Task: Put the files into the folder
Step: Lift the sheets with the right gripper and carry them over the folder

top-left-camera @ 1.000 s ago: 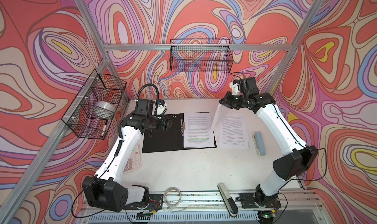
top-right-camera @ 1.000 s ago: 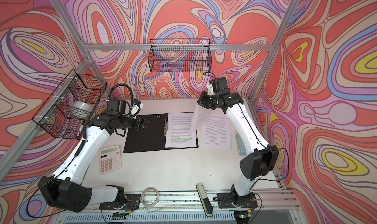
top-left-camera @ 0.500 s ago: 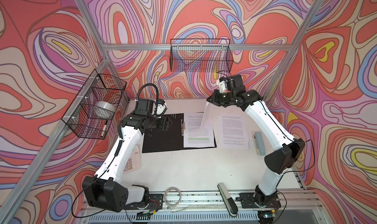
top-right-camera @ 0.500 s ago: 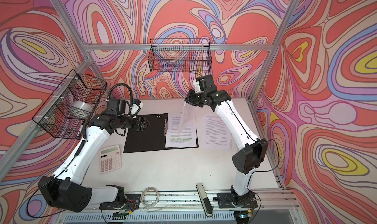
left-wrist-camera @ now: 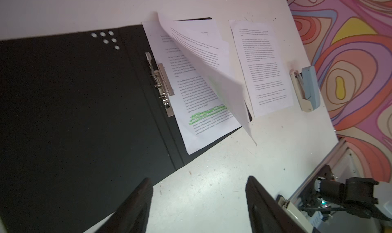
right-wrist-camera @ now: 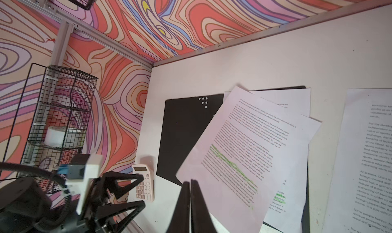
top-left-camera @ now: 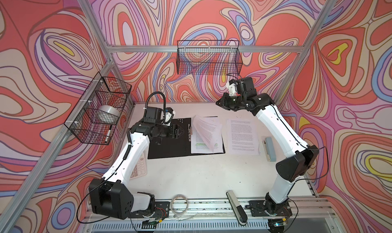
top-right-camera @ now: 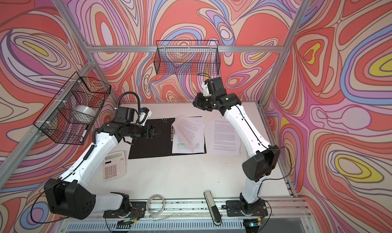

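Worry we've got: one sheet (top-left-camera: 206,130) hangs tilted, loose, over the open folder (top-left-camera: 167,145), right pincer (top-left-camera: 217,103) together and empty, left pincer (top-left-camera: 181,132) apart. Reckon it lands skewed, overhanging; another sheet (top-left-camera: 242,136) lies beside on the desk (top-left-camera: 201,174).

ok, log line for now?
left end effector open over black folder | right end effector shut, empty | white printed sheet tilted above it

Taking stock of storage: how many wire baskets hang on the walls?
2. The left-wall basket holds a tape roll; the back-wall basket hangs above the table's far edge. None appears hidden.
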`<state>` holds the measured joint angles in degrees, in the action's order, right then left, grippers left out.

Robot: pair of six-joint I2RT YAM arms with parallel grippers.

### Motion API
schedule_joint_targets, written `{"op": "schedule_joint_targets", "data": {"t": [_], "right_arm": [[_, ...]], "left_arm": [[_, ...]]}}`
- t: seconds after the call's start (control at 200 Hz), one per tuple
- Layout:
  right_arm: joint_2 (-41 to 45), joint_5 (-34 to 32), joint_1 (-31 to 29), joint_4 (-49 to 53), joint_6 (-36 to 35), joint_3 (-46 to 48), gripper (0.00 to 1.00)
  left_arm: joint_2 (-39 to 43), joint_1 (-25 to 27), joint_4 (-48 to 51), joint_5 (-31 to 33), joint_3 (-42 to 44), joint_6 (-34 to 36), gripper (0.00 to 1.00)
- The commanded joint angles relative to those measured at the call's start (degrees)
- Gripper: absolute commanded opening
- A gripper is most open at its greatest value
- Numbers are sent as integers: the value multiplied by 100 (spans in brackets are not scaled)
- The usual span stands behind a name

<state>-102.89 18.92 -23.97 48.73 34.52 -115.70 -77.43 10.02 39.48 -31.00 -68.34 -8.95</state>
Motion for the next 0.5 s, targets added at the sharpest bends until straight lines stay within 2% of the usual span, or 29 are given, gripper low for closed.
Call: {"op": "schedule_joint_targets", "data": {"t": [0.0,0.13,0.356,0.496], "right_arm": [[-140,-48,-3,164,-86,42,0],[-103,-243,-7,198,-82,577,0],[101,-137,-5,-563,364,2104,22],[311,281,-10,-1287,719,2983,27]], "left_arm": [[-62,-37,-542,-595,189,-549,74],[-201,-27,-405,-8,64,-391,74],[-373,-27,-464,656,223,-305,74],[-970,-27,-100,966,6,-355,74]]}}
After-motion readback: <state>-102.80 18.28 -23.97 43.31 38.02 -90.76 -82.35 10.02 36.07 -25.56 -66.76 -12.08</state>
